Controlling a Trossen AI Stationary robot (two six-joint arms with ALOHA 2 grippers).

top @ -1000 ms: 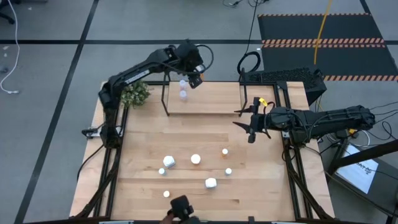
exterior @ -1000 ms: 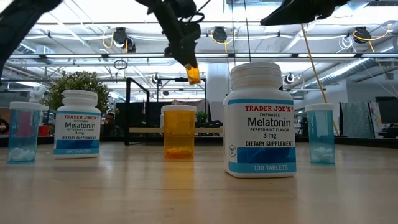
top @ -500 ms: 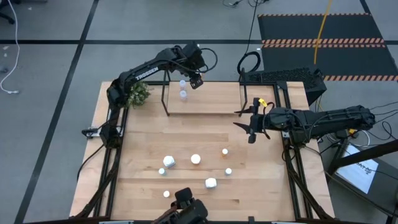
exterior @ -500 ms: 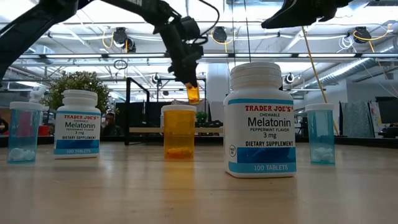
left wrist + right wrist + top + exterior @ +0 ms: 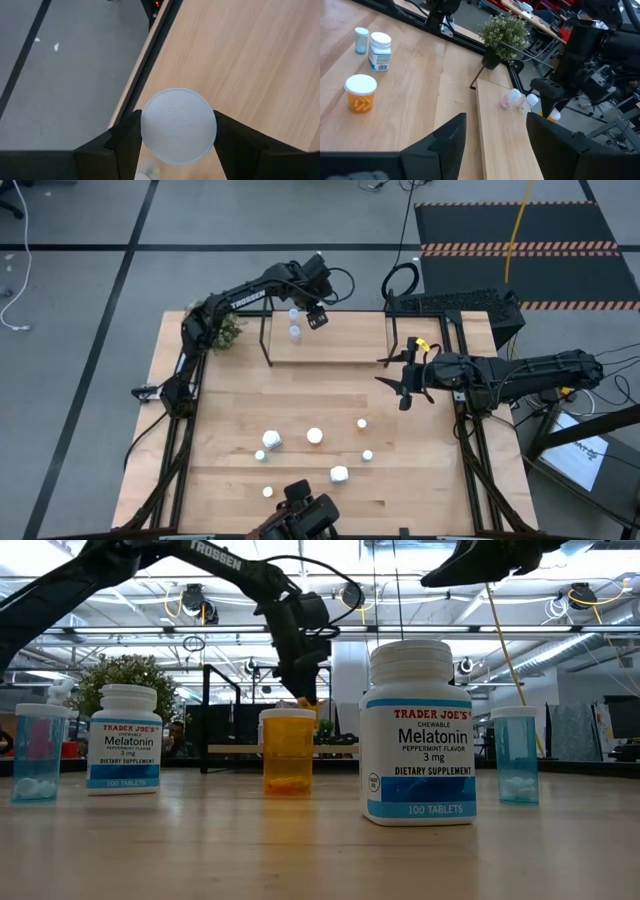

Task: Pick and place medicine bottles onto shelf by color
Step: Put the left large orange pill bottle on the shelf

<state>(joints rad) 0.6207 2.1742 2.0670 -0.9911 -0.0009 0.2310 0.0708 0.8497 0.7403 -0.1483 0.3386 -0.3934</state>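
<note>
My left gripper (image 5: 318,318) hangs over the far left part of the shelf (image 5: 345,345), shut on a small orange medicine bottle (image 5: 307,700) with a white cap (image 5: 178,125). Two clear bottles (image 5: 294,324) are on the shelf beside it. Several more medicine bottles rest on the table: white ones (image 5: 271,439) (image 5: 339,474), an orange one (image 5: 362,423) and small pale ones (image 5: 367,455). My right gripper (image 5: 400,386) waits open and holds nothing, above the table's right side near the shelf's right end. My left gripper pinches the orange bottle between its two fingers, one on each side of the cap end (image 5: 145,131). The fingers come steeply down from above, roughly along the bottle. The orange body (image 5: 547,118) hangs below the fingertips, clear of the shelf board.
A small potted plant (image 5: 215,330) stands at the table's far left corner, next to the shelf's black end frame (image 5: 266,338). A rough black block lies beyond the far right corner. Bare wood lies between the shelf and the loose bottles.
My left gripper has come down toward the shelf, tipping steeper, still shut on the orange bottle, which has sunk with it.
</note>
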